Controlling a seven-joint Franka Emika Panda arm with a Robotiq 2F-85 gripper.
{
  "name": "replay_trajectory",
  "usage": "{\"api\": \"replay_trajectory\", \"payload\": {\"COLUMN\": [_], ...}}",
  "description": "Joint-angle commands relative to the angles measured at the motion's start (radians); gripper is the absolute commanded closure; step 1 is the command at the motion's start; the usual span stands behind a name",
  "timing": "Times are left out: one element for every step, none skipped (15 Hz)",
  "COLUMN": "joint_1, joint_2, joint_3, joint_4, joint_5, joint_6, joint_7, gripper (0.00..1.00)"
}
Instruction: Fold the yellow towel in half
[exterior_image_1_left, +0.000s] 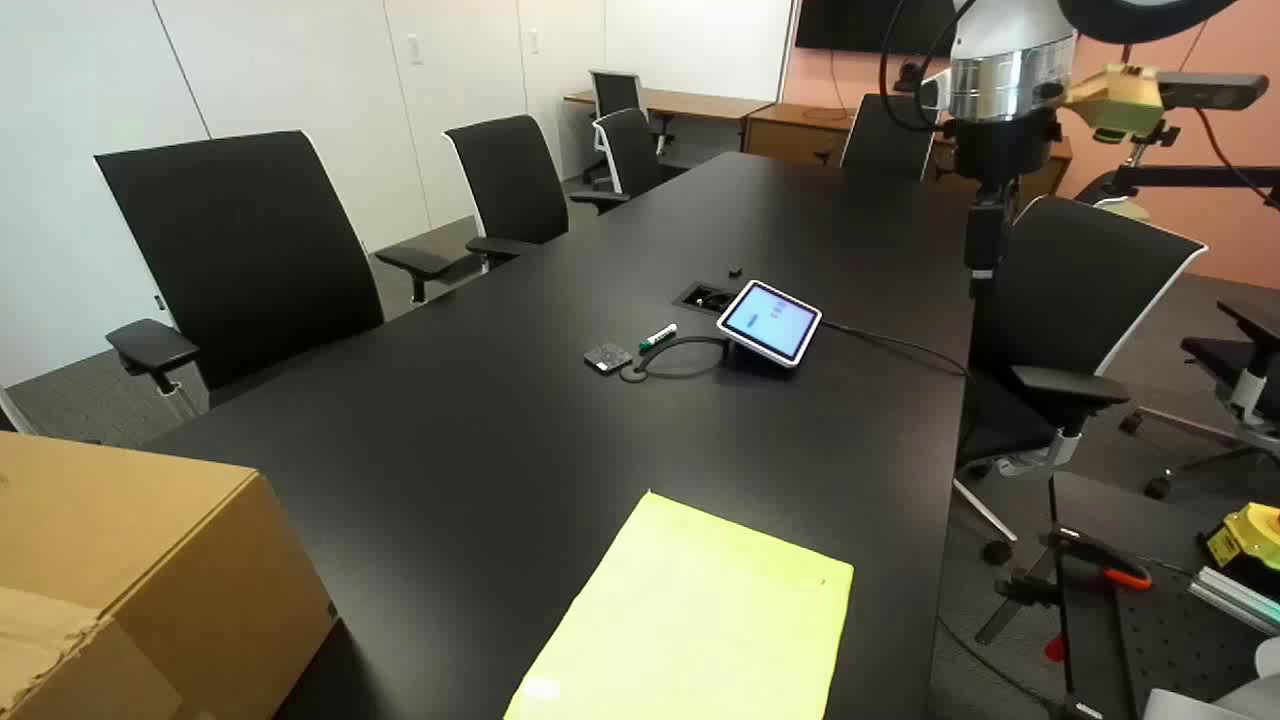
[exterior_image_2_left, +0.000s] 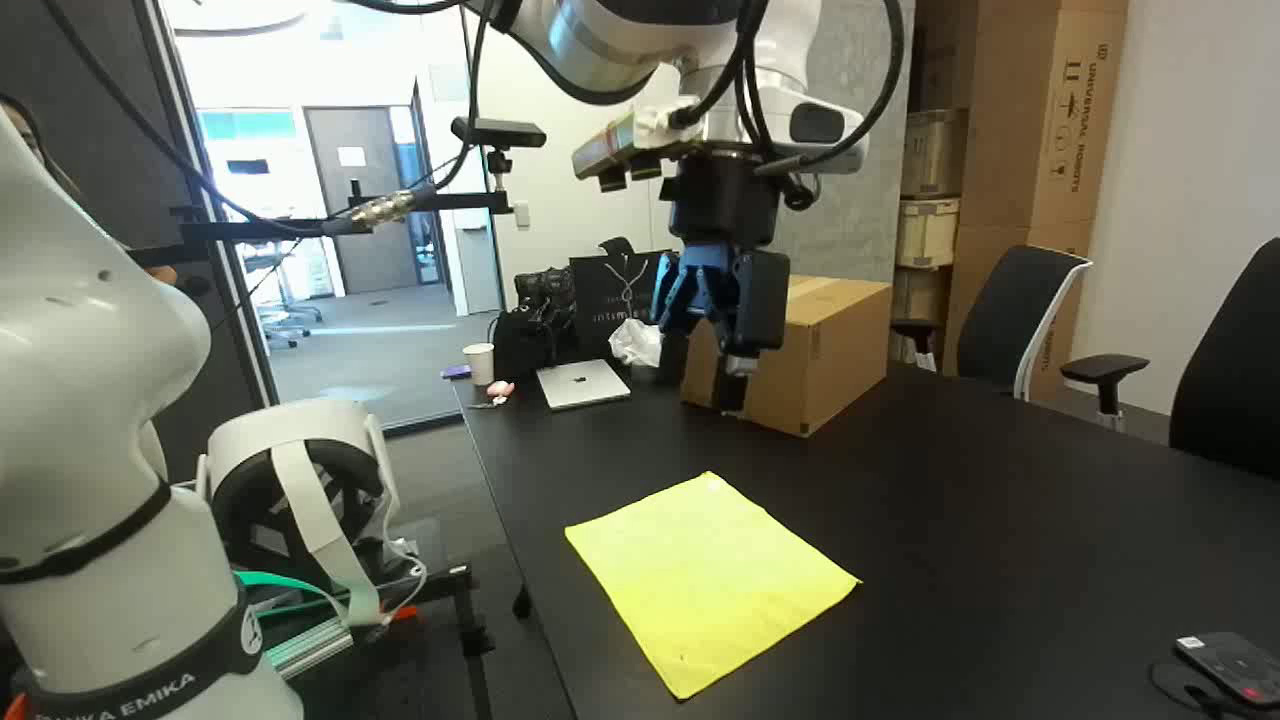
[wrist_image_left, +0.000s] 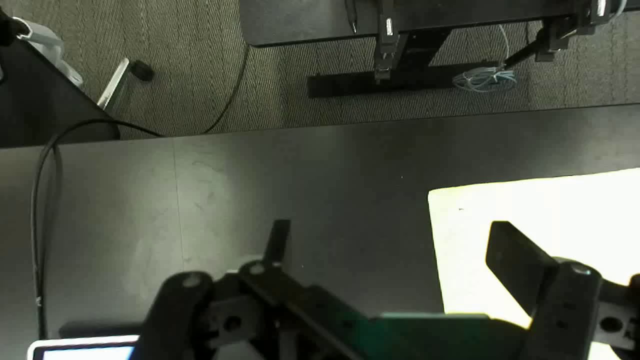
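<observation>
The yellow towel (exterior_image_1_left: 690, 620) lies flat and spread out on the black table (exterior_image_1_left: 480, 500). It is unfolded in an exterior view (exterior_image_2_left: 715, 585); the other picture of it cuts off its near end. My gripper (wrist_image_left: 390, 225) is open and empty, with its fingers wide apart in the wrist view. There, the towel (wrist_image_left: 465, 250) shows at the right, partly behind the right finger. The bare table is between the fingers. In both exterior views the gripper (exterior_image_1_left: 985, 235) hangs above the table, pointing down and apart from the towel; it also shows here (exterior_image_2_left: 722, 325).
A cardboard box (exterior_image_2_left: 835, 350) stands on the table. A small tablet (exterior_image_1_left: 770, 322) with a cable, a marker (exterior_image_1_left: 658, 337) and a small black square (exterior_image_1_left: 607, 358) lie farther along. A laptop (exterior_image_2_left: 583, 384) and bags stand near the table's end. Chairs line the table.
</observation>
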Motion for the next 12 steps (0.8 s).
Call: {"api": "replay_trajectory", "payload": {"joint_1": [0.008, 0.008, 0.008, 0.008, 0.011, 0.014, 0.016, 0.023, 0.027, 0.035, 0.043, 0.054], "joint_2": [0.0, 0.0, -0.001, -0.001, 0.011, 0.033, 0.054, 0.086, 0.107, 0.143, 0.177, 0.224], "joint_3": [-0.008, -0.008, -0.008, -0.008, -0.006, -0.005, 0.0, 0.004, 0.007, 0.013, 0.016, 0.022], "joint_4": [0.003, 0.006, 0.007, 0.007, 0.008, 0.008, 0.002, -0.009, -0.022, -0.034, -0.05, -0.067], "joint_5": [-0.001, -0.001, -0.001, -0.001, -0.005, -0.001, -0.005, 0.0, 0.0, 0.002, 0.016, 0.03], "joint_6": [-0.002, -0.002, -0.002, -0.002, 0.012, 0.034, 0.063, 0.1, 0.144, 0.177, 0.226, 0.278], "joint_7": [0.002, 0.002, 0.002, 0.002, -0.004, -0.003, 0.019, 0.018, 0.027, 0.022, 0.019, 0.006], "gripper": [0.0, 0.0, 0.0, 0.0, 0.0, 0.0, 0.0, 0.0, 0.0, 0.0, 0.0, 0.0]}}
